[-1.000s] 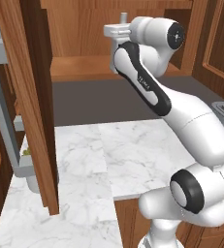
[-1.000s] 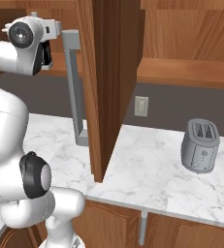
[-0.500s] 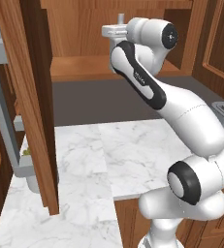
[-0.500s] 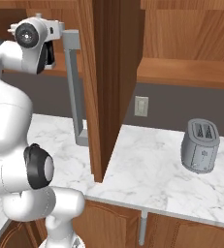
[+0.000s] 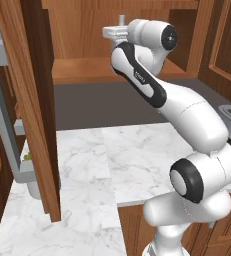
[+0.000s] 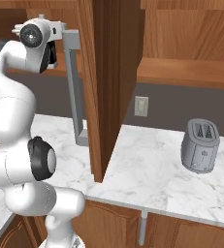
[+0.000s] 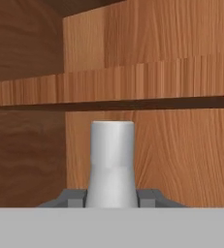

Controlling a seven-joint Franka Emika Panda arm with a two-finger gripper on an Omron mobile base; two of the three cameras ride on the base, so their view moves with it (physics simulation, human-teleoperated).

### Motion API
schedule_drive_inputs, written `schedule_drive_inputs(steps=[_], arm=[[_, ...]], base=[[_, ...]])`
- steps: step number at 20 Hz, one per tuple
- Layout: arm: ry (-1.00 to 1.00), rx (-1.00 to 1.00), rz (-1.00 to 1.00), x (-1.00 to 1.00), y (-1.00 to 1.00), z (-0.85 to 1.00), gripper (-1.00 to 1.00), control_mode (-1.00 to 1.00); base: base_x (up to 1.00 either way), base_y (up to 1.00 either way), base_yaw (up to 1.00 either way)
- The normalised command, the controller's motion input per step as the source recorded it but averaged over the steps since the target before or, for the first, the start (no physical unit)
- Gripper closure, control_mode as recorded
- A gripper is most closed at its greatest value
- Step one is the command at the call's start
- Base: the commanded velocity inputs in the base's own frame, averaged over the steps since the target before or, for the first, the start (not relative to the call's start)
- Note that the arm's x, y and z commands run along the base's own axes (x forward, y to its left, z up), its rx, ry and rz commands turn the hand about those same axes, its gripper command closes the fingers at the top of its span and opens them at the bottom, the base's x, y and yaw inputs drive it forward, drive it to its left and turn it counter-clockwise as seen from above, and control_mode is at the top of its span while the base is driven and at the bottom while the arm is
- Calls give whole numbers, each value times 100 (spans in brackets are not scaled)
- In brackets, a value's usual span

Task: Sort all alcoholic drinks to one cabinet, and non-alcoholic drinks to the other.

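Hand view shows the end effector (image 7: pixel 112 197) clamped on a pale white-grey object inside the cabinet (image 7: pixel 181 68); releasing above the shelf could topple it.

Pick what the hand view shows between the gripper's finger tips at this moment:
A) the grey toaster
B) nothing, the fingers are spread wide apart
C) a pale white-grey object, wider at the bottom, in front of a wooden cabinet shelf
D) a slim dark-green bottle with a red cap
C: the gripper is shut on a pale object, with a wooden shelf behind it; the toaster stands on the counter to the right.
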Motion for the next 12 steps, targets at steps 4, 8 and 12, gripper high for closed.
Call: schedule_drive_inputs(steps=[4, 8, 12], arm=[[0, 0, 0, 29, 8, -1, 100, -100], [1, 0, 0, 35, 11, -1, 100, -100], [1, 0, 0, 35, 7, 0, 100, -100]], base=[[0, 0, 0], [0, 0, 0], [0, 0, 0]])
